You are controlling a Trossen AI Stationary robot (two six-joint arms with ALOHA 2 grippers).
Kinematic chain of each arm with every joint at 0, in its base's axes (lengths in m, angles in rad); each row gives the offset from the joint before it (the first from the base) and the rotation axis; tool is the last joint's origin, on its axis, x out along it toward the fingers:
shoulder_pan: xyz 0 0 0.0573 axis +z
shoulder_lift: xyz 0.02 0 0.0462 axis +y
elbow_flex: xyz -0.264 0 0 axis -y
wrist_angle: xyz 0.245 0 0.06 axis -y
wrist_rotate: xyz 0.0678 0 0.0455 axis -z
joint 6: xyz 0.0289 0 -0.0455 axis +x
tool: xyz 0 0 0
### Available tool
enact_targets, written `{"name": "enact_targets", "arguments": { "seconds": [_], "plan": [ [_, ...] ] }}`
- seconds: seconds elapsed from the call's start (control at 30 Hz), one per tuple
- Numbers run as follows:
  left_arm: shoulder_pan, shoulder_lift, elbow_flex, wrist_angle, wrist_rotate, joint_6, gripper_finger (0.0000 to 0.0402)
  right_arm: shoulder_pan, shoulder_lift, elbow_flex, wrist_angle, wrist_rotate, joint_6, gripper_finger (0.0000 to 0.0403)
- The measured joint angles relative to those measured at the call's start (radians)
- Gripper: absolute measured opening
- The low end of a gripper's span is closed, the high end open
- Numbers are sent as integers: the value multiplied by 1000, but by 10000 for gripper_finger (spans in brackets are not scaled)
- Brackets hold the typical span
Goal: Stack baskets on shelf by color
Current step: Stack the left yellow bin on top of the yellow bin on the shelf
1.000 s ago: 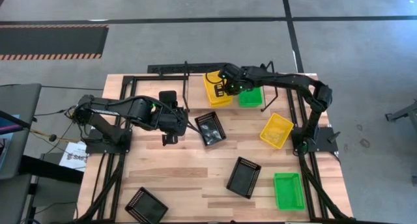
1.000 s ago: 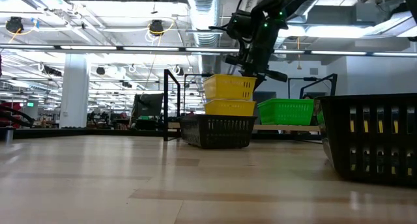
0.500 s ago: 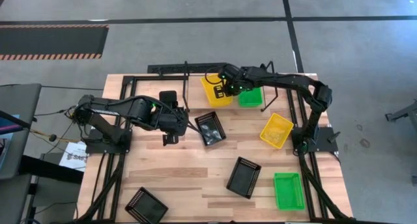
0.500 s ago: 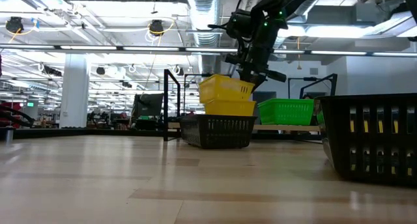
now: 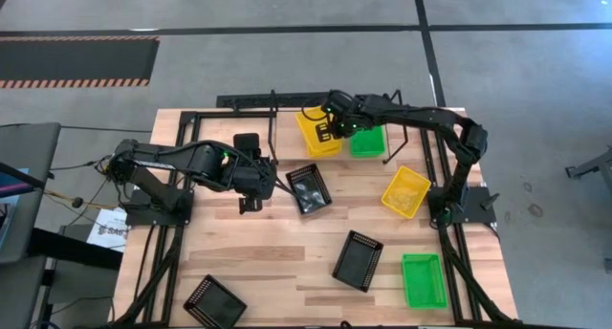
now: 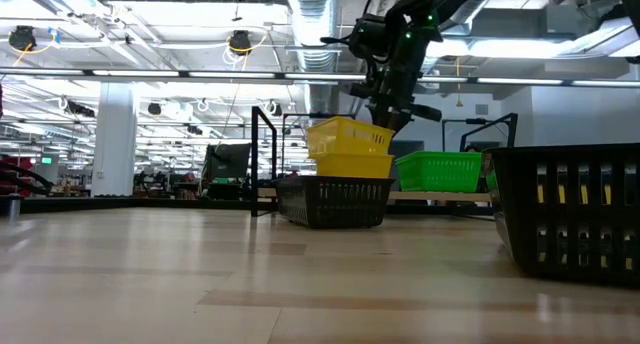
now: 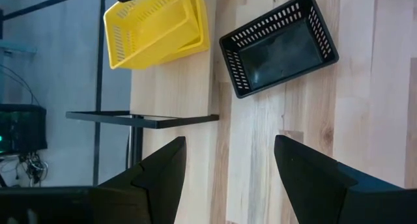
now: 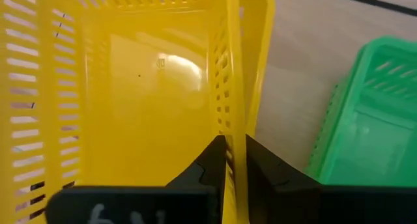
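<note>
Two yellow baskets (image 5: 318,133) sit stacked on the shelf (image 6: 430,196), the upper one (image 6: 348,136) tilted inside the lower (image 6: 350,166). A green basket (image 5: 367,141) stands beside them. My right gripper (image 8: 233,160) hangs above the stack, open by a narrow gap, one finger on each side of the upper basket's side wall (image 8: 232,113). My left gripper (image 7: 228,178) hovers open over the table, left of a black basket (image 5: 308,187), holding nothing. My right gripper's fingers (image 8: 215,160) come from above, pointing steeply down, and straddle the upper yellow basket's perforated side wall next to the green basket. Whether they touch the wall I cannot tell. The basket rests tilted in the lower yellow one.
Loose on the table lie a yellow basket (image 5: 405,191), two more black baskets (image 5: 358,260) (image 5: 214,302) and a green one (image 5: 423,279). A black metal frame (image 5: 244,101) runs along the far edge. Bare wood lies in the table's near middle.
The upper yellow basket, held level just above the lower one a second ago, has sunk and tipped. It now rests slanted in the lower basket. My right gripper has stayed above it.
</note>
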Motion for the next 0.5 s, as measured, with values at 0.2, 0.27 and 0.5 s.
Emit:
{"name": "enact_targets", "arguments": {
  "seconds": [0.2, 0.27, 0.5],
  "plan": [
    [0, 0, 0, 0, 0, 0, 222, -11, 0, 20, -12, 0, -11, 60],
    [0, 0, 0, 0, 0, 0, 222, -9, 0, 20, -20, -1, -9, 60],
    [0, 0, 0, 4, -3, 17, 222, 15, 0, 20, -144, -1, 52, 54]
  ]
}}
